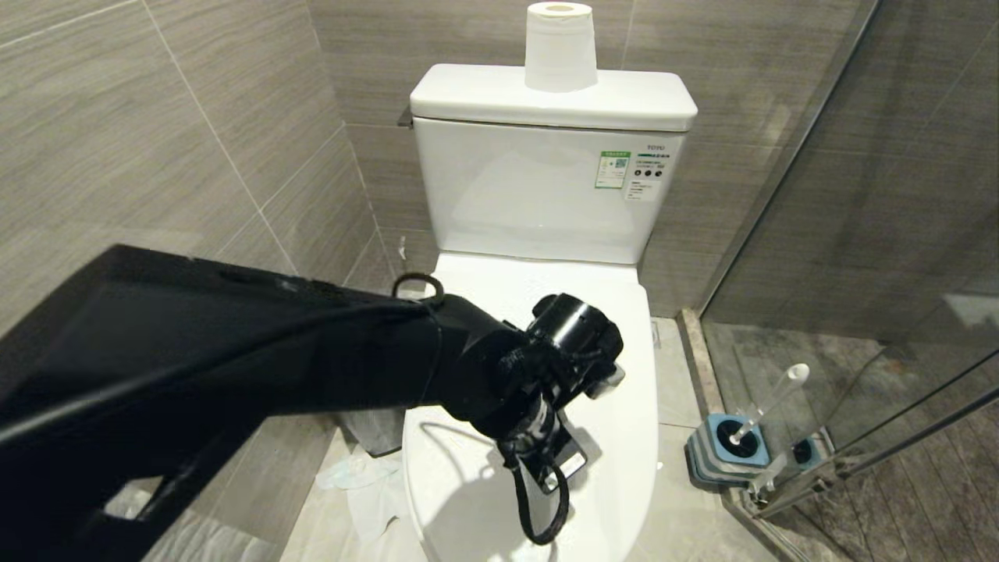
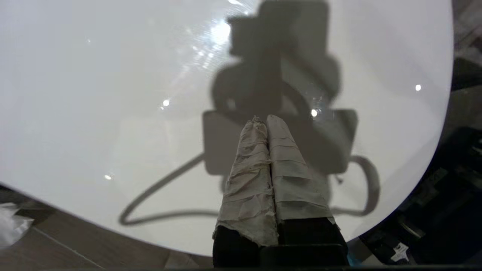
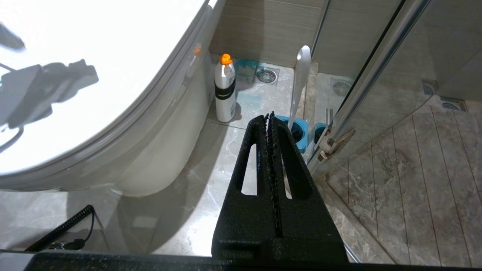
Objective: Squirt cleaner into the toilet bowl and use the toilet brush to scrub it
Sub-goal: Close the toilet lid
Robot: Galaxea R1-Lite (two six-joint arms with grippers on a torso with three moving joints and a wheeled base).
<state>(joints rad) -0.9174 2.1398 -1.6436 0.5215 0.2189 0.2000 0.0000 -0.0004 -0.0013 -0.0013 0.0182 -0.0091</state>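
- The left gripper (image 1: 574, 460) hangs over the closed white lid (image 1: 468, 484) of the toilet, its tape-wrapped jaws pressed together and empty.
- The toilet bowl is hidden under that lid.
- The toilet brush (image 1: 769, 402) stands in its blue-and-grey holder (image 1: 722, 453) on the floor, between the toilet and the glass shower door (image 1: 858, 234).
- The right gripper (image 3: 270, 116) is low beside the toilet, jaws together, holding nothing.
- A white bottle with an orange cap (image 3: 225, 90) stands on the floor beside the toilet's base.
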